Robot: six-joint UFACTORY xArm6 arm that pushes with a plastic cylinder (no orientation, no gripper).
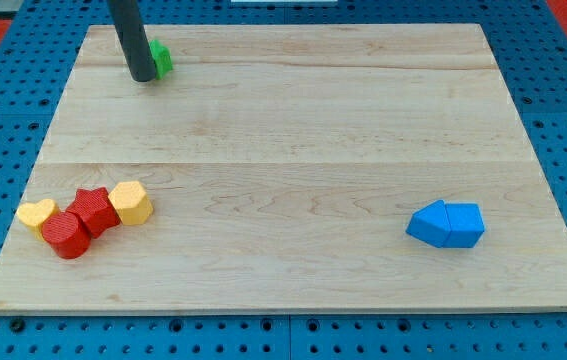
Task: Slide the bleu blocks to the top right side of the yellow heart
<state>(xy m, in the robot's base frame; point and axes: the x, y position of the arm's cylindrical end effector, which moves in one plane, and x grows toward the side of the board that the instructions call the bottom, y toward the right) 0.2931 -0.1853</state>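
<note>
1. While the tip (143, 77) (a bare rod, so no jaws are seen) rests beside the green block (162, 60) at top left, the blue blocks (446, 224) are found diagonally opposite.
2. The yellow heart (36, 213) is placed at bottom left.

Our rod came down from the view's top left, leaning slightly, my tip (144, 77) resting low.

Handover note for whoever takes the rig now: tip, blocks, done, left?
My tip is at the view's top left, right beside the green block, far from the job's blocks.
The blue blocks sit together at the view's lower right.
The yellow heart lies at the lower left, clustered with two red blocks and a yellow block.
Done: nothing visible.
Left: push the blue pair across to the heart's top right.
</note>
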